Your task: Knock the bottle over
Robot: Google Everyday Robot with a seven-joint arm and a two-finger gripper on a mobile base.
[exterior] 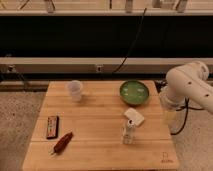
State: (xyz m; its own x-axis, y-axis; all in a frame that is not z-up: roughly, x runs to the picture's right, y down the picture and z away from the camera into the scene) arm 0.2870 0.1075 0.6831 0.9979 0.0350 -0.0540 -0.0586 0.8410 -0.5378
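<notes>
Bottle (129, 131) is standing upright toward the front-right of the bench (100, 120) | gripper (170, 117) is hanging at the right edge, well apart, jaw state impossible to tell | knock-over apparently not yet begun

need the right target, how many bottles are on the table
1. The bottle stands upright toward the front right of the table, just in front of the white block. The gripper hangs by the table's right edge, apart from it. None seems hidden.
</notes>
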